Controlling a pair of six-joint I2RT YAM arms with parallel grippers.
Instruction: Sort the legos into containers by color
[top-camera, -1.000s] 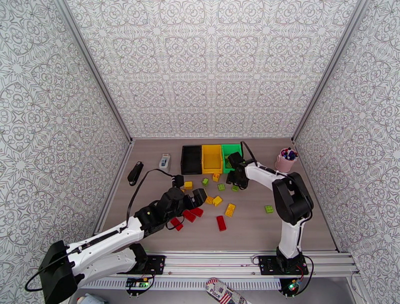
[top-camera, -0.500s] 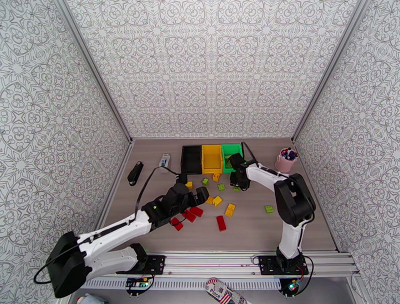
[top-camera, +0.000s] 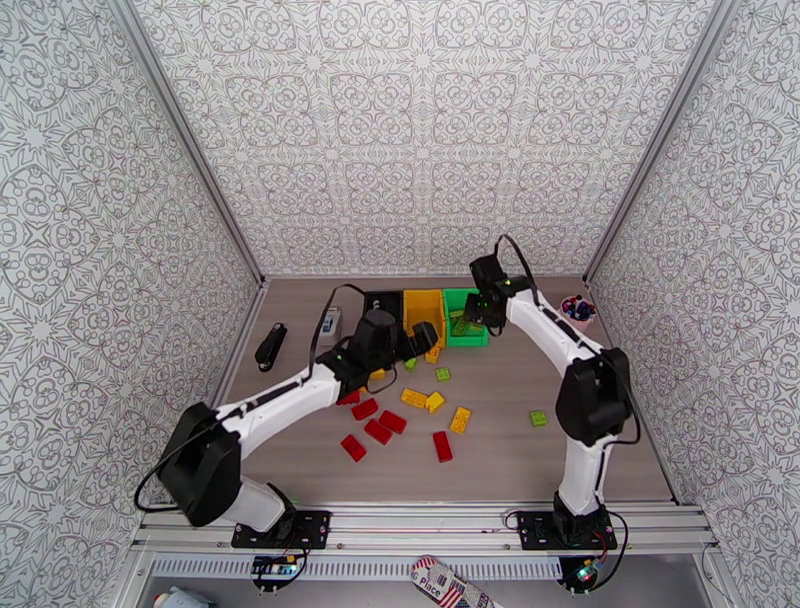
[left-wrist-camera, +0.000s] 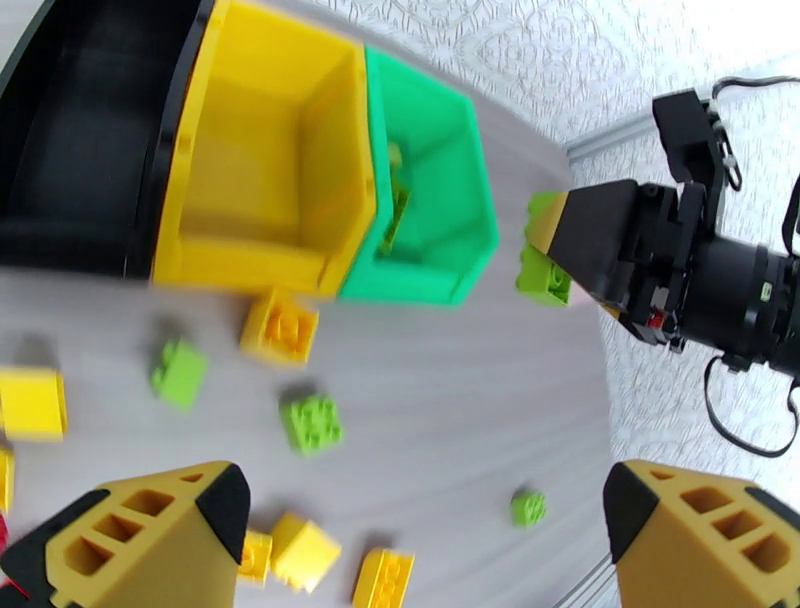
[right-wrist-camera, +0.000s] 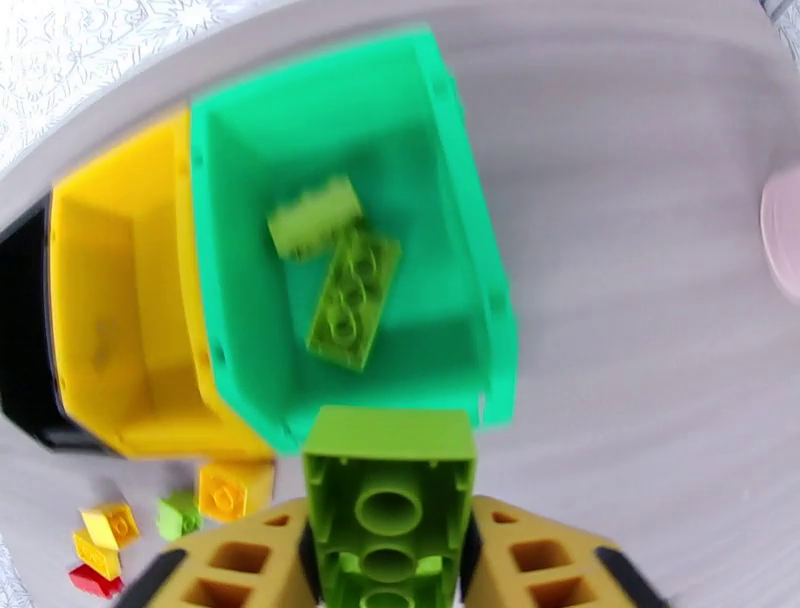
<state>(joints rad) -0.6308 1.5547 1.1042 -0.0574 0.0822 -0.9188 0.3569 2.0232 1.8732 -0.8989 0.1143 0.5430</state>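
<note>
Our left gripper (left-wrist-camera: 420, 505) holds its fingers wide apart, empty. Loose legos (left-wrist-camera: 312, 422) lie on the table (left-wrist-camera: 450, 400) between and ahead of them, then the black bin (left-wrist-camera: 80, 130), yellow bin (left-wrist-camera: 260, 262) and green bin (left-wrist-camera: 440, 272). Our right gripper (right-wrist-camera: 390, 548) clamps a lime brick (right-wrist-camera: 388, 478), the green bin just ahead of its fingertips.

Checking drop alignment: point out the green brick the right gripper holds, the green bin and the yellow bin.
held green brick (right-wrist-camera: 388, 500), right wrist view, on its hollow underside.
green bin (right-wrist-camera: 235, 330), right wrist view, on its bare inner left side.
yellow bin (left-wrist-camera: 270, 155), left wrist view, on its bare inside.
</note>
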